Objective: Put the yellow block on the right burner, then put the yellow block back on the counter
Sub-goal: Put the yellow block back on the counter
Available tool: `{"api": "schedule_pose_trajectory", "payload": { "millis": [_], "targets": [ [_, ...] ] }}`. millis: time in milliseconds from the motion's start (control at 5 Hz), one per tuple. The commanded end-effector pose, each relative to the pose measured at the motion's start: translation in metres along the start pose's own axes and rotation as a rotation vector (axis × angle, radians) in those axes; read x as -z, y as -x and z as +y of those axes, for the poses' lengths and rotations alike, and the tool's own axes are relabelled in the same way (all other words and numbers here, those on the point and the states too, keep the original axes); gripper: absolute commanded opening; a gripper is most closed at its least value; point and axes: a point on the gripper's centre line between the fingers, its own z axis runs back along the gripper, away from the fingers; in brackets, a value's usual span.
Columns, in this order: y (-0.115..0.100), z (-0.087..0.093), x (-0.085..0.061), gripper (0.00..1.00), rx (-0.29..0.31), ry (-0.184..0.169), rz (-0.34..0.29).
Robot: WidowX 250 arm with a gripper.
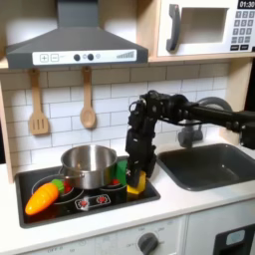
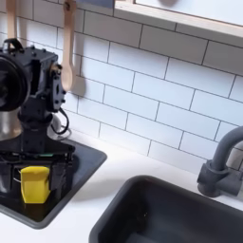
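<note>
The yellow block stands upright at the right side of the black hob, at or just above its surface. My gripper points straight down over it. A black finger is at each side of the block, and the gripper is fully open. The off-white counter frames the hob and lies bare between hob and sink.
A steel pot sits at the hob's back middle, close to my gripper. A green block lies between pot and gripper. An orange toy carrot lies front left. The dark sink and grey faucet are to the right in both exterior views.
</note>
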Motion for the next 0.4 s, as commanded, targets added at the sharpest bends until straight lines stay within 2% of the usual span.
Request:
{"api": "schedule_pose_trajectory", "payload": {
  "millis": [0,200],
  "targets": [
    [-0.0014,0.0050,0.0065,1.00,-0.019,0.005,0.021],
    [-0.0026,0.0057,0.0061,1.00,-0.025,0.010,0.019]
  ]
}}
